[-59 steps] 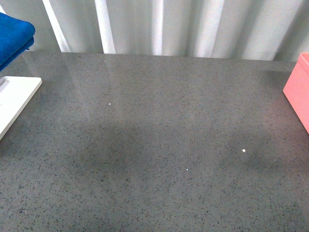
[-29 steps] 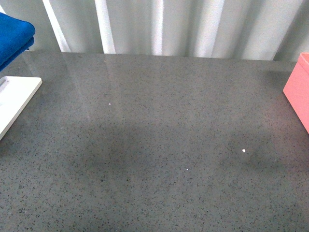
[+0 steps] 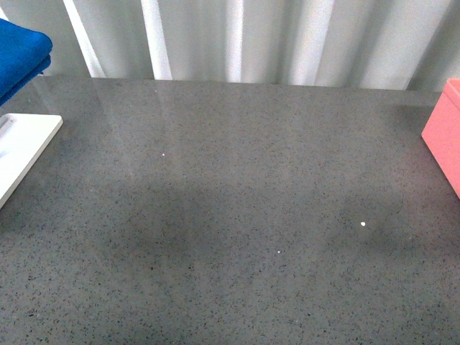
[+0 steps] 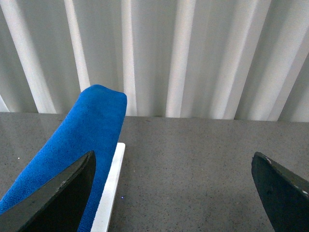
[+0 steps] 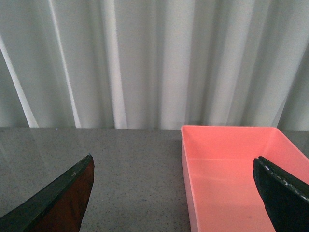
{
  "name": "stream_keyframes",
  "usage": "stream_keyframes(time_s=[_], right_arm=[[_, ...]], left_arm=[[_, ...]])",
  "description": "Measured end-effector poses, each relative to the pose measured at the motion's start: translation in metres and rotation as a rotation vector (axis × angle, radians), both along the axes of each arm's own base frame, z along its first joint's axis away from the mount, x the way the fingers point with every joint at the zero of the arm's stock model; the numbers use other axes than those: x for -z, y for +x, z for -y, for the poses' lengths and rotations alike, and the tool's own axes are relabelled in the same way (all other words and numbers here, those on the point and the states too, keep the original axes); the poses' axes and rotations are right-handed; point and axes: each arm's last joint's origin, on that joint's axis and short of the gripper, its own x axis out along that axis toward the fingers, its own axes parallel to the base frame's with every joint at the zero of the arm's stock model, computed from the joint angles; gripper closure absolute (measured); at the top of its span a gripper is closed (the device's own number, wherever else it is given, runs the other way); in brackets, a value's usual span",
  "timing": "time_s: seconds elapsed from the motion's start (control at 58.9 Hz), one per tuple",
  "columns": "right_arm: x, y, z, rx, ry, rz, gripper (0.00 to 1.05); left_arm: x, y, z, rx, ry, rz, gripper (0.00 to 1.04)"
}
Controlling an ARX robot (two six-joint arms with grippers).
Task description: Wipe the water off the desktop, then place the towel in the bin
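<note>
The speckled dark-grey desktop (image 3: 237, 215) fills the front view; neither arm shows there. A few tiny bright droplets (image 3: 362, 224) glint on it. The royal-blue towel (image 3: 20, 54) lies folded at the far left, over the white tray (image 3: 21, 147). In the left wrist view the towel (image 4: 82, 140) rests on the tray (image 4: 110, 188); my left gripper (image 4: 174, 193) is open, with bare desktop between its jaws. The salmon-pink bin (image 3: 443, 136) stands at the right edge. My right gripper (image 5: 174, 193) is open above the empty bin (image 5: 231, 174), one fingertip (image 5: 282, 198) over its inside.
White pleated curtains (image 3: 237, 39) hang behind the desktop's far edge. The tray juts in from the left edge and the bin's wall from the right.
</note>
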Motion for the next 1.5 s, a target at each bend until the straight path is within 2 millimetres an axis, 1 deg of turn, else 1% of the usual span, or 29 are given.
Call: stream_keyframes(time_s=[0.323,0.408,0.459,0.493,0.527,0.561,0.578,0.612,0.663,0.714,0.731,0.748,0.782,0.833,0.867,0.918,1.037,1.308,1.376,1.495], right_arm=[[0.0,0.0,0.0,0.0,0.0,0.0,0.07],[0.0,0.0,0.0,0.0,0.0,0.0,0.07],[0.0,0.0,0.0,0.0,0.0,0.0,0.07],[0.0,0.0,0.0,0.0,0.0,0.0,0.07],[0.0,0.0,0.0,0.0,0.0,0.0,0.07],[0.0,0.0,0.0,0.0,0.0,0.0,0.07],[0.0,0.0,0.0,0.0,0.0,0.001,0.07],[0.0,0.0,0.0,0.0,0.0,0.0,0.07],[0.0,0.0,0.0,0.0,0.0,0.001,0.07],[0.0,0.0,0.0,0.0,0.0,0.001,0.07],[0.0,0.0,0.0,0.0,0.0,0.001,0.07],[0.0,0.0,0.0,0.0,0.0,0.001,0.07],[0.0,0.0,0.0,0.0,0.0,0.001,0.07],[0.0,0.0,0.0,0.0,0.0,0.001,0.07],[0.0,0.0,0.0,0.0,0.0,0.001,0.07],[0.0,0.0,0.0,0.0,0.0,0.001,0.07],[0.0,0.0,0.0,0.0,0.0,0.001,0.07],[0.0,0.0,0.0,0.0,0.0,0.0,0.07],[0.0,0.0,0.0,0.0,0.0,0.001,0.07],[0.0,0.0,0.0,0.0,0.0,0.001,0.07]], left_arm=[[0.0,0.0,0.0,0.0,0.0,0.0,0.07],[0.002,0.004,0.001,0.087,-0.037,-0.182,0.07],[-0.003,0.008,0.001,0.101,-0.039,-0.203,0.07],[-0.011,0.013,0.0,0.12,-0.038,-0.198,0.07],[-0.023,0.019,0.0,0.139,-0.027,-0.185,0.07],[-0.041,0.03,-0.001,0.144,0.011,-0.163,0.07],[-0.051,0.038,-0.001,0.146,0.033,-0.148,0.07],[-0.064,0.053,-0.002,0.138,0.083,-0.151,0.07],[-0.075,0.076,-0.005,0.094,0.144,-0.185,0.07],[-0.079,0.097,-0.009,0.045,0.209,-0.216,0.07],[-0.079,0.106,-0.01,0.039,0.225,-0.242,0.07],[-0.079,0.11,-0.011,0.036,0.228,-0.256,0.07],[-0.076,0.13,-0.015,0.016,0.274,-0.316,0.07],[-0.072,0.145,-0.019,0.008,0.29,-0.359,0.07],[-0.068,0.159,-0.022,0.007,0.3,-0.398,0.07],[-0.063,0.174,-0.028,-0.016,0.312,-0.445,0.07],[-0.057,0.202,-0.043,-0.089,0.351,-0.501,0.07],[-0.041,0.238,-0.067,-0.138,0.417,-0.521,0.07],[-0.037,0.247,-0.07,-0.136,0.414,-0.537,0.07],[-0.033,0.256,-0.072,-0.129,0.414,-0.577,0.07]])
